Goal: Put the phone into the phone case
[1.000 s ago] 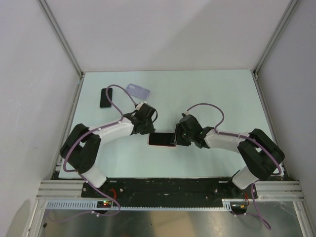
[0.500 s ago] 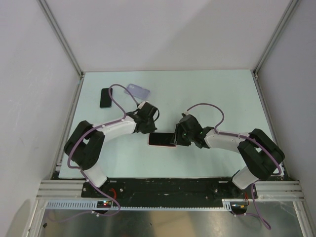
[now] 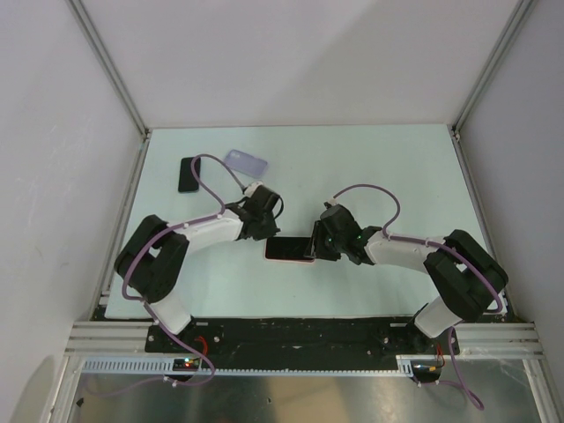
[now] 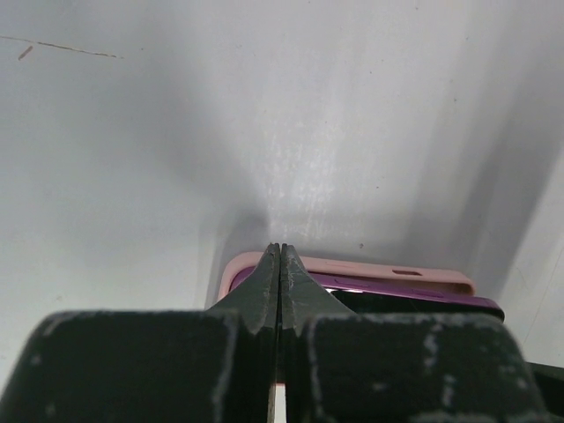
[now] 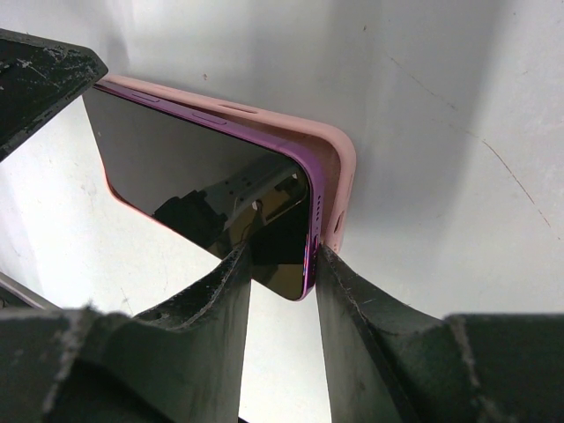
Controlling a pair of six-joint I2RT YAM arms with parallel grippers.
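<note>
A purple phone (image 3: 289,249) with a dark screen lies in a pink phone case at the table's middle. In the right wrist view the phone (image 5: 194,176) sits partly inside the pink case (image 5: 330,167), its near end raised above the case rim. My right gripper (image 3: 315,247) is part open around the phone's right end (image 5: 282,260), one finger on the screen side and one against the case. My left gripper (image 3: 264,231) is shut and empty, its tips (image 4: 280,251) over the left corner of the pink case (image 4: 352,268) and phone (image 4: 397,295).
A black phone (image 3: 189,174) lies at the far left of the table. A clear lilac case (image 3: 245,162) lies next to it, toward the back. Grey walls stand on the left, right and back.
My left arm has shifted slightly, its elbow moving right. Its shut tips stay at the case's left corner. The phone, case and right arm have not moved.
</note>
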